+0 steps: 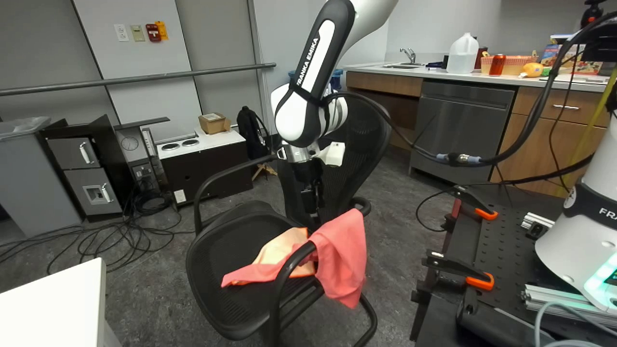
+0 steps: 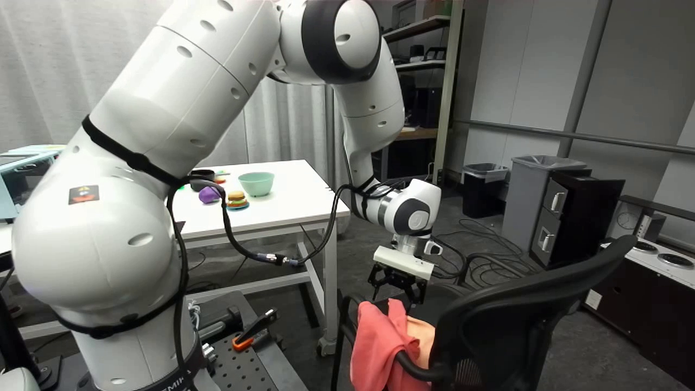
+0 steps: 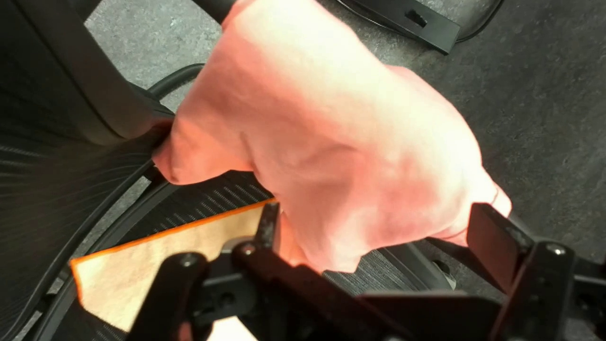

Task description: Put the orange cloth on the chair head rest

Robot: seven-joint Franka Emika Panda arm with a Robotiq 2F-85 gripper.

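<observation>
The orange cloth, coral-red, is draped over the chair's armrest in both exterior views (image 1: 343,255) (image 2: 376,347). One end hangs down outside and another lies on the seat. In the wrist view the cloth (image 3: 331,137) fills the middle, overexposed. My gripper (image 1: 313,205) is just above the seat and armrest, pointing down. It also shows in an exterior view (image 2: 399,293) and in the wrist view (image 3: 381,220), fingers wide apart, with cloth beyond and between the tips; contact is unclear. The chair head rest (image 2: 616,250) is the top edge of the black mesh back; the arm partly hides it in an exterior view (image 1: 373,103).
A paler peach-orange cloth (image 1: 284,243) lies on the seat (image 1: 231,241) under the coral one. The chair back stands close beside the gripper. A white table (image 2: 293,190) with a green bowl (image 2: 256,183), a play kitchen (image 1: 207,154) and a counter (image 1: 458,79) stand around.
</observation>
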